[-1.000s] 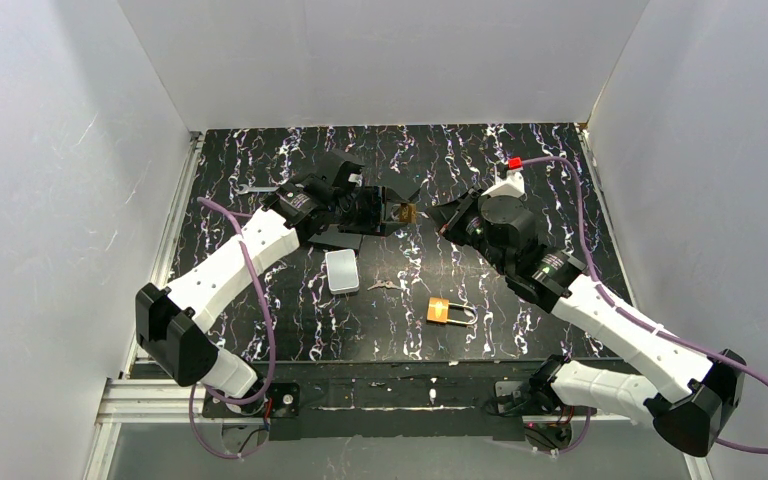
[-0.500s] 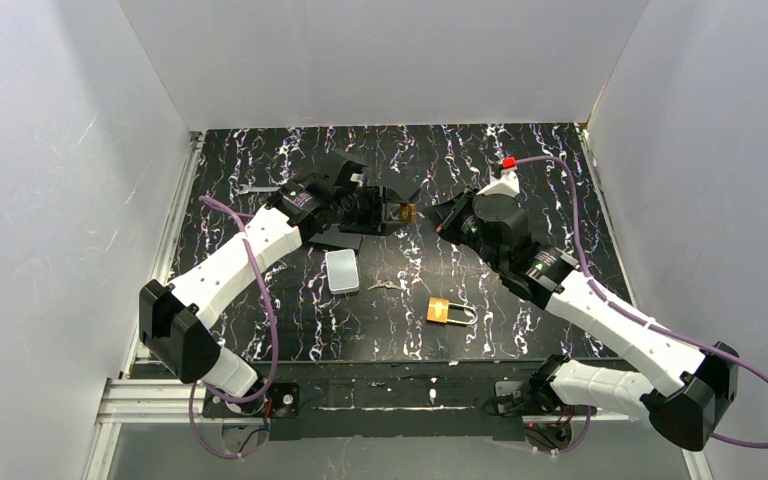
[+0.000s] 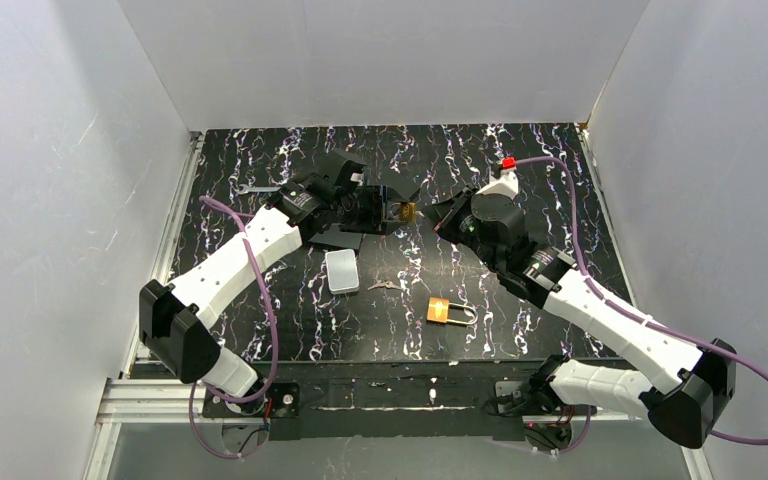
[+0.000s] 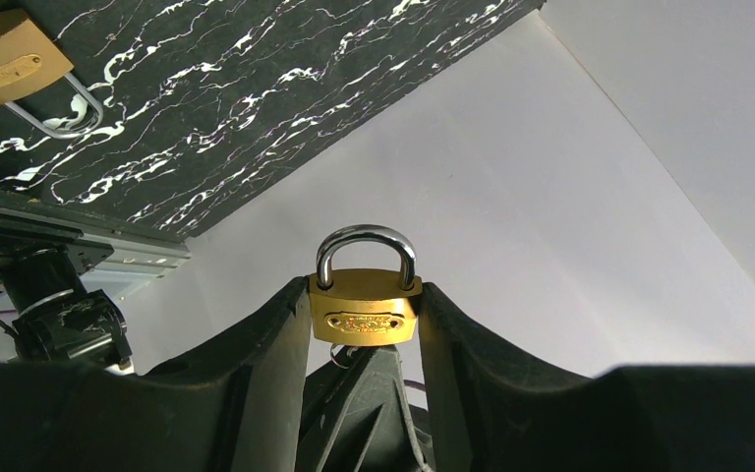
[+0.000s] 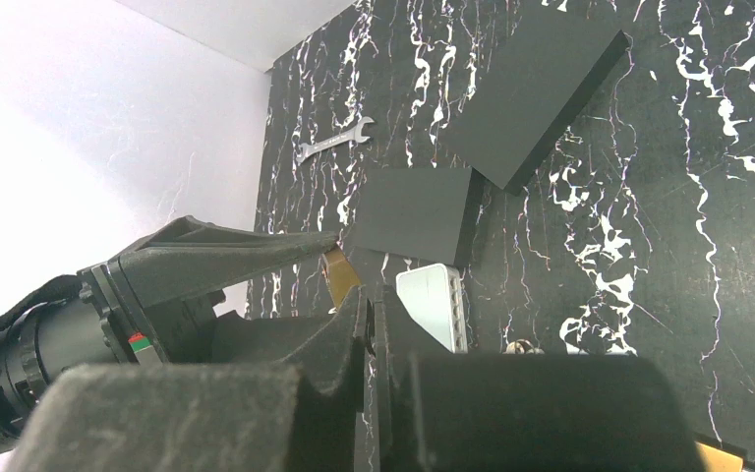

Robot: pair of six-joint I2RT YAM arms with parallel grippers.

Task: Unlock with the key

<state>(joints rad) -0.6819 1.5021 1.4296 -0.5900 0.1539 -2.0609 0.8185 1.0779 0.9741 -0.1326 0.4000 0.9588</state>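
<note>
Brass padlock (image 4: 364,313), pinched by my left fingers (image 4: 280,344) above the bench's (image 3: 560,160) far middle, turns its keyhole end toward my right fingers (image 5: 349,334), pressed together just beside it. Whether they pinch a key I cannot tell.

Bright, even, diffuse light fills the white enclosure, leaving only soft shadows on the black, white-veined marble-pattern table (image 3: 400,340). The overhead view is sharp. Glare streaks the steel shackle of the brass padlock (image 4: 365,313). In the right wrist view the white wall (image 5: 108,98) is blown out, and the black right end effector (image 5: 371,305), close to the lens, looks soft.
</note>
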